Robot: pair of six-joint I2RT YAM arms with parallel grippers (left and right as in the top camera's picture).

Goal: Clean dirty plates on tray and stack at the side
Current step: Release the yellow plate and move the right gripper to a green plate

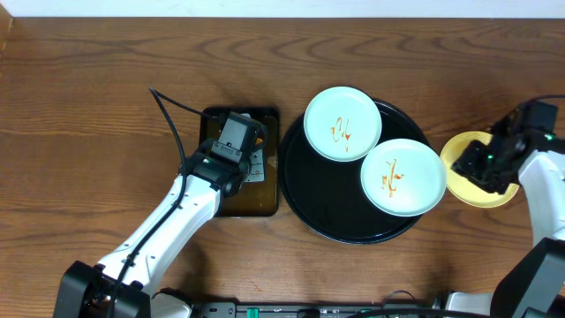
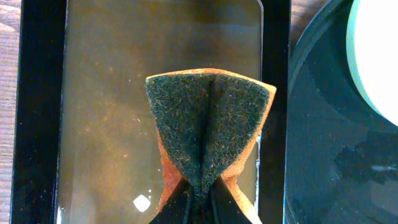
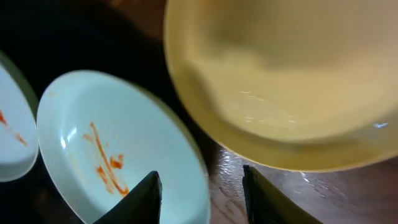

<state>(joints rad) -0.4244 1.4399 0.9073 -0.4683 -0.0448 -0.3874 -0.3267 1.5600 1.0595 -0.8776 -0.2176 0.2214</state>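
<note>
Only overhead shows the whole tray (image 1: 331,208), which holds two sauce-streaked green plates (image 1: 342,123). One yellow plate (image 1: 455,177) sits beside it on the table (image 1: 88,88). The left wrist view alone shows the left gripper (image 2: 199,200) clamped on one sponge (image 2: 208,124). The right gripper (image 3: 202,193) has its fingers apart.

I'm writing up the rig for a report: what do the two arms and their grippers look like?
The left arm and right arm have white tubular links with black joint housings. A thin black cable runs from the left wrist. The gripper fingers are dark, tapering blades.
</note>
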